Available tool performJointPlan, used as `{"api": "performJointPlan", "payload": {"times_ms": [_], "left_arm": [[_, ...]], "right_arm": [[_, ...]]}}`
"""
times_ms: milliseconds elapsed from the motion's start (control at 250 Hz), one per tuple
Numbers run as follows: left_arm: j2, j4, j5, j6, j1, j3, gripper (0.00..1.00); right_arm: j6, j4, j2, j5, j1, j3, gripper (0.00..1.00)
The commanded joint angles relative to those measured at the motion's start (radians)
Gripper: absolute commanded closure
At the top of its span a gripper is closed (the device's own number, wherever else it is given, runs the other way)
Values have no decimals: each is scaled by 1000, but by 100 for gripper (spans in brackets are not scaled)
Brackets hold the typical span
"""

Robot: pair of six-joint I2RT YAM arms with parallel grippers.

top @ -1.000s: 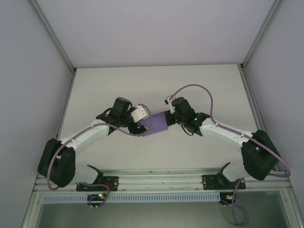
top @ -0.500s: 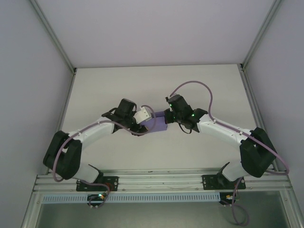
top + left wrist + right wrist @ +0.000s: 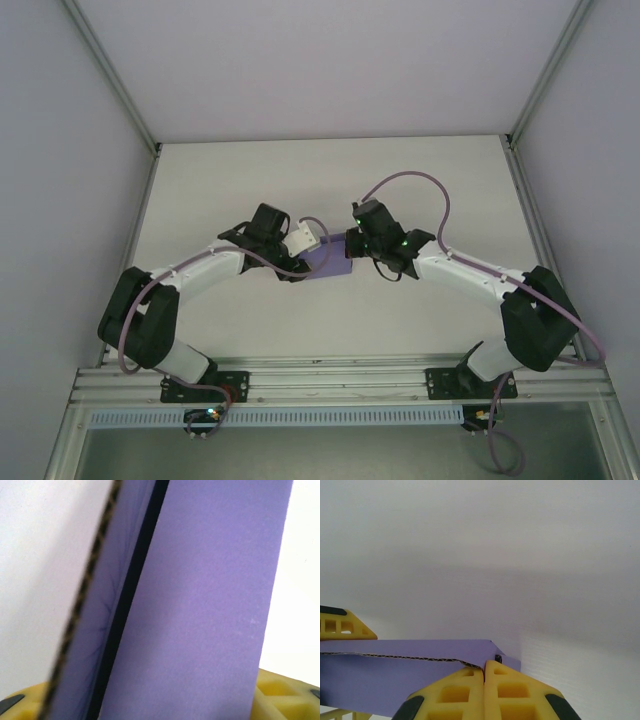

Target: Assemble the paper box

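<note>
The paper box (image 3: pixel 330 262), purple corrugated card, is held low over the white table between both arms. In the left wrist view its broad panel (image 3: pixel 200 610) and a thinner flap (image 3: pixel 95 615) stand between my left gripper (image 3: pixel 160 702) fingers (image 3: pixel 287 695), which press on both sides. My left gripper (image 3: pixel 306 240) is on the box's left end in the top view. My right gripper (image 3: pixel 484 669) is shut, pinching a card edge of the box (image 3: pixel 395 672) at its right corner; it shows in the top view as well (image 3: pixel 352 246). A left finger (image 3: pixel 342 626) appears beyond the box.
The white table (image 3: pixel 330 180) is bordered by metal frame rails (image 3: pixel 120 100) and pale walls on three sides. A purple cable (image 3: pixel 420 190) loops above the right arm. The arm bases sit on the near rail (image 3: pixel 330 375).
My left gripper has narrowed its fingers onto the box while its arm folded inward. The right gripper stayed shut on the card edge and turned slightly in place.
</note>
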Motion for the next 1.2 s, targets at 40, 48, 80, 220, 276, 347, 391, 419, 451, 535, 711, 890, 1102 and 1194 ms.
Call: {"api": "performJointPlan", "payload": {"times_ms": [40, 48, 80, 220, 276, 347, 391, 419, 451, 535, 711, 890, 1102, 1194], "left_arm": [[-32, 53, 0, -7, 2, -14, 43], [-33, 53, 1, -7, 2, -16, 43], [-34, 52, 0, -8, 2, -14, 43], [-42, 40, -3, -19, 4, -9, 39], [-53, 37, -2, -20, 2, -8, 37], [-71, 26, -3, -26, 1, -3, 27], [-87, 19, -9, -32, 0, -1, 16], [-100, 19, -18, -39, -2, -2, 7], [-115, 19, -31, -48, -4, -4, 2], [-168, 23, -75, -87, -15, -14, 0], [-283, -26, -284, -305, -25, -11, 0], [-349, -172, -338, -482, -29, 2, 6], [-321, -191, -349, -506, -47, 22, 30], [-286, -191, -364, -508, -49, 35, 47]], "right_arm": [[-91, -3, 16, -28, 23, -133, 100], [-95, 2, 14, -26, 24, -137, 100], [-112, 25, 3, -20, 26, -160, 100], [-148, 118, -43, -32, 29, -235, 100], [-137, 109, -41, -25, 29, -221, 100], [-126, 76, -33, -11, 28, -184, 100], [-118, 44, -30, -2, 29, -155, 100], [-115, 17, -27, 0, 29, -135, 100], [-103, -24, -22, 11, 29, -107, 100], [-76, -105, -6, 26, 31, -58, 100], [-30, -197, 43, 83, 41, 5, 100], [0, -282, 84, 144, 72, 86, 100], [27, -353, 133, 189, 103, 163, 100], [36, -355, 144, 202, 116, 175, 100]]}}
